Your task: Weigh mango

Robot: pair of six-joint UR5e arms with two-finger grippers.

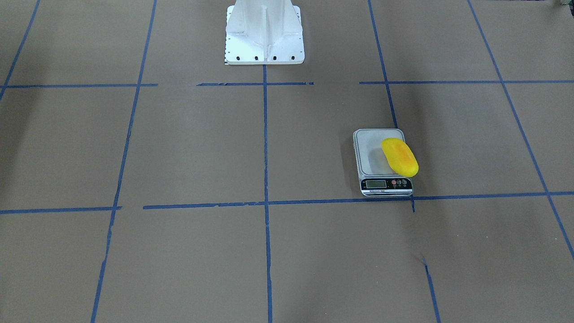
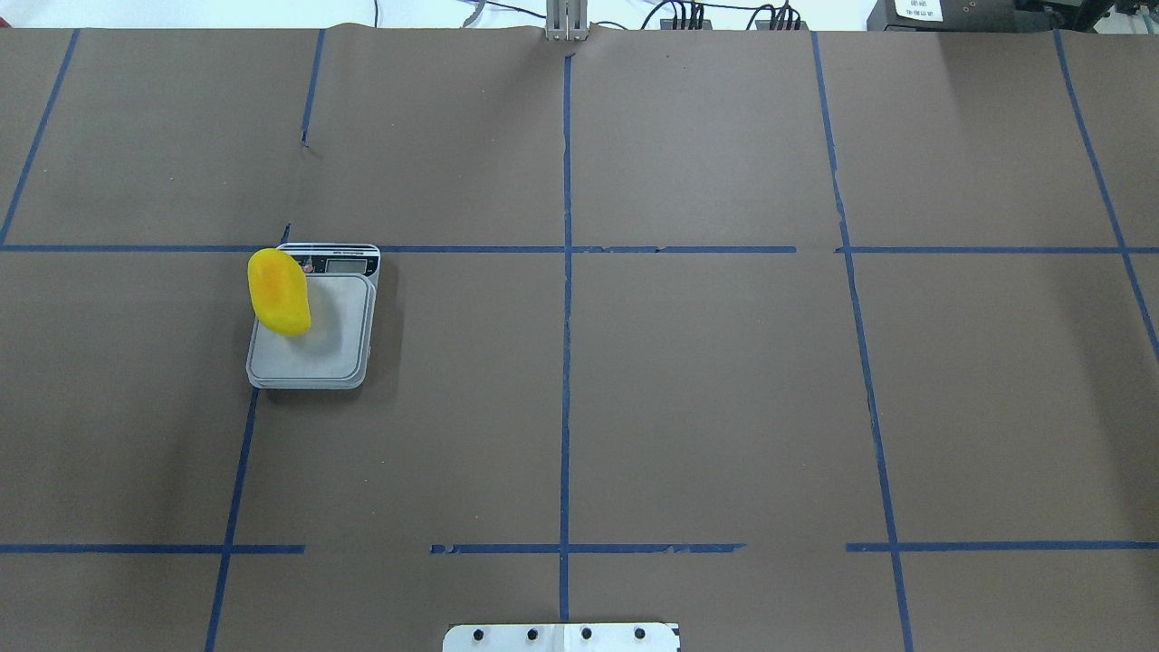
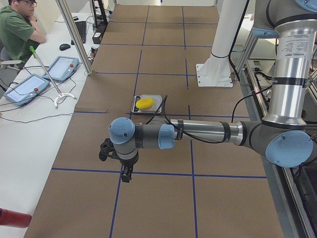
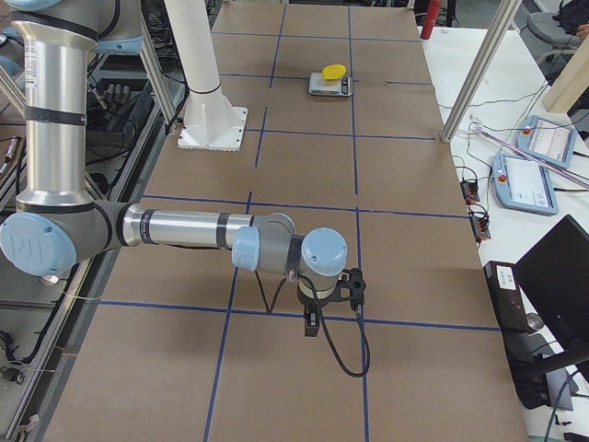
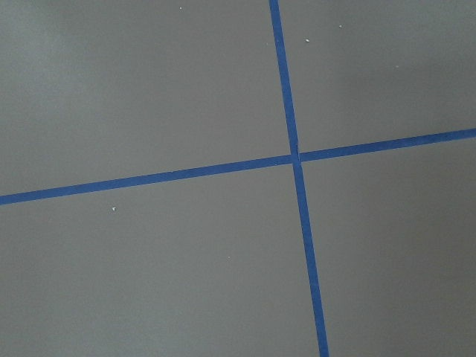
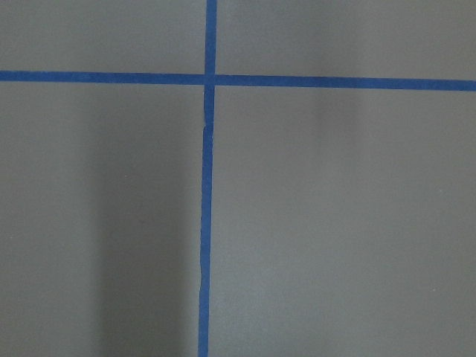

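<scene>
The mango [image 2: 279, 292] lies along one edge of the scale [image 2: 317, 349], well away from the left claw [image 3: 127, 173] and farther still from the right claw [image 4: 313, 324]. I cannot tell whether either claw is open. Best now, I judge: nothing touching the platform, so the reading settles.

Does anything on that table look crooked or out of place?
Yes. The mango lies askew on the scale, hugging its edge on the robot's left and seeming to overhang it near the display, not centred. Nothing else stands out.
</scene>
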